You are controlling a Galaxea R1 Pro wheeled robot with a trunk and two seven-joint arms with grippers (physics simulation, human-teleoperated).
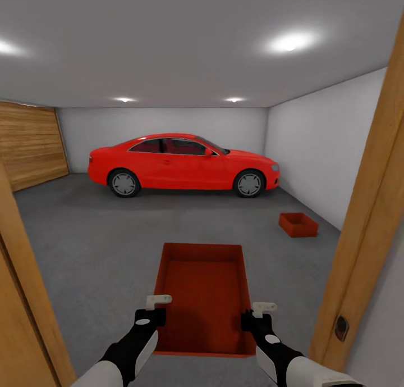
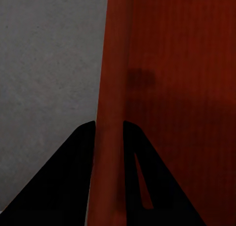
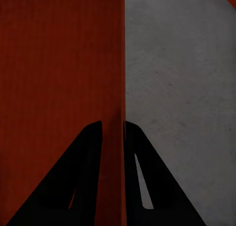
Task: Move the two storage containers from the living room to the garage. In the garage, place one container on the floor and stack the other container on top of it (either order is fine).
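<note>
1 orange-red topless container (image 1: 203, 297) is hanging level above the grey garage floor (image 1: 95, 246), its 2 long walls pinched. The other container (image 1: 298, 224) is sitting upright on that floor near the right wall.

We see a matt, finely ribbed orange-red plastic bin (image 1: 203, 300), a speckled rough grey concrete floor (image 1: 84, 246), a glossy red car (image 1: 182, 163), and a grained wooden door frame (image 1: 370, 218).

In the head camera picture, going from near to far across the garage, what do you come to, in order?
The two grippers, left and right, → the bin they hold → the second bin on the floor → the red car → the back wall.
</note>
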